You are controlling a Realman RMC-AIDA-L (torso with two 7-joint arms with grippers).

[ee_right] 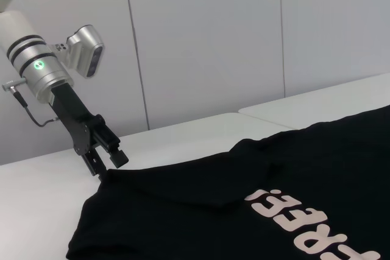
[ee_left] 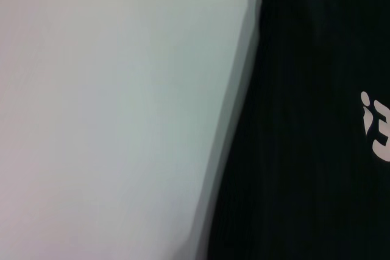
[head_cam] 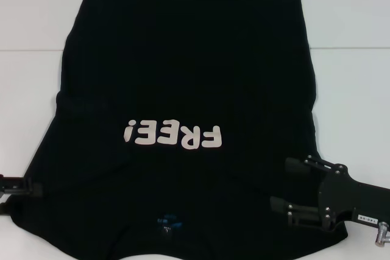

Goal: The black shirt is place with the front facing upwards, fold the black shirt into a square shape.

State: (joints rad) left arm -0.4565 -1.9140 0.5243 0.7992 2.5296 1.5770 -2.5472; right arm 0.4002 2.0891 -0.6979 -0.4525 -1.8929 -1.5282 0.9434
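Lying flat, soft black shirt (head_cam: 183, 83) covers smooth white table (head_cam: 353, 77).

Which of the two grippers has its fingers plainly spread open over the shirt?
Both: the right gripper, over the black shirt at its near right corner, fingers spread apart. The left gripper sits at the shirt's opposite sleeve edge, fingers also spread apart.

lab: white table (head_cam: 353, 83), plain panel wall (ee_right: 207, 41)

A white table (head_cam: 353, 89) fills the scene — a thin seam (head_cam: 347, 48) crosses its top. Behind it stands a pale panelled wall (ee_right: 207, 41).
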